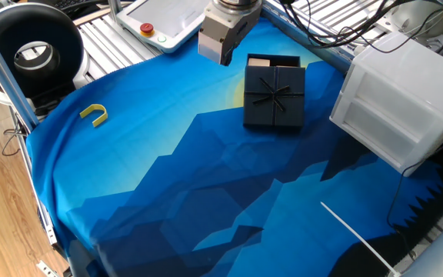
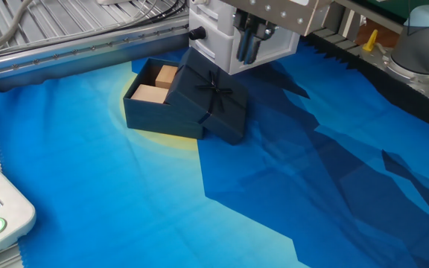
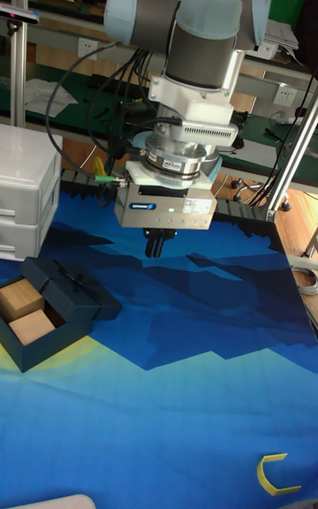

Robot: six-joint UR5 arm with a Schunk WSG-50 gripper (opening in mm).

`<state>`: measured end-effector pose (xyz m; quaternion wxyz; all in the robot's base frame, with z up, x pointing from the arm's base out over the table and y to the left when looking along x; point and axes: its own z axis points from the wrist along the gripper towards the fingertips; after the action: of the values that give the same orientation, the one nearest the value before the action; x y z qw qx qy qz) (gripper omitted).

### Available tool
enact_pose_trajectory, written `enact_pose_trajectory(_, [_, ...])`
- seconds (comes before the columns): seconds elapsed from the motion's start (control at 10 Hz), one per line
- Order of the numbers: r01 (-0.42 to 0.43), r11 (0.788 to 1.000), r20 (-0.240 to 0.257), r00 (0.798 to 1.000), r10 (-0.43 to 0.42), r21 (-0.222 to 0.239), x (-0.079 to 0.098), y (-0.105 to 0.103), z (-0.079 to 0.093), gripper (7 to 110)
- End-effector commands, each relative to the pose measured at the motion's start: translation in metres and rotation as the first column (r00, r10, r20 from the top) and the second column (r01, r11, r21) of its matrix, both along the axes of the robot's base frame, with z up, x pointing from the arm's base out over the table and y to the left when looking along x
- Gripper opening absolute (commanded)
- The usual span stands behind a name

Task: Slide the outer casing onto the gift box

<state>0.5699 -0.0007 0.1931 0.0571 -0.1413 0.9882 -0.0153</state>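
Jaws closed and empty, hanging above the surface (image 1: 168, 192) apart from the box set.

Going left to right in one fixed view: the yellow U-shaped piece (image 1: 94, 115) is lying near the left edge of the blue cloth; the gripper (image 1: 223, 58) is hanging with its two fingers (image 3: 155, 245) pressed together, holding nothing, up and to the left of the boxes and not touching them; the outer casing (image 1: 274, 95), ribbon cross and bow facing up, is sitting partly over the gift box (image 1: 271, 61), covering most of it and leaving a strip of tan interior showing at the far end; the white plastic bin (image 1: 398, 100) is standing at the right. In the other fixed view, the outer casing (image 2: 214, 100) is lying skewed over the gift box (image 2: 155, 93).
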Motion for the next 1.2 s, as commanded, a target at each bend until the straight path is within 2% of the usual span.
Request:
enact_pose_trajectory(0.0, [0.008,1.0,0.021,1.0,-0.007,-0.024,0.006,-0.009,0.003,7])
enact_pose_trajectory(0.1, [-0.095,0.994,0.015,0.995,0.096,-0.06,0.006,-0.014,0.003,7])
enact_pose_trajectory(0.2, [-0.196,0.978,-0.002,0.981,0.196,-0.073,0.004,-0.015,0.003,7])
enact_pose_trajectory(0.3, [-0.336,0.933,-0.038,0.942,0.334,-0.127,0.001,-0.025,0.003,7])
enact_pose_trajectory(0.4, [-0.425,0.888,-0.058,0.905,0.421,-0.177,0.003,-0.033,0.002,7])
enact_pose_trajectory(0.5, [-0.484,0.851,-0.066,0.874,0.482,-0.204,0.004,-0.035,-0.001,7])
enact_pose_trajectory(0.7, [-0.49,0.849,-0.048,0.87,0.491,-0.195,-0.005,-0.023,-0.017,7])
enact_pose_trajectory(0.8, [-0.504,0.836,-0.056,0.861,0.505,-0.215,-0.008,-0.021,-0.021,7])
enact_pose_trajectory(0.9, [-0.498,0.833,-0.052,0.864,0.501,-0.242,-0.011,-0.018,-0.025,7])
enact_pose_trajectory(1.0, [-0.471,0.844,-0.036,0.878,0.478,-0.256,-0.013,-0.015,-0.029,7])
enact_pose_trajectory(1.1, [-0.458,0.855,-0.051,0.887,0.46,-0.244,-0.022,-0.018,-0.035,7])
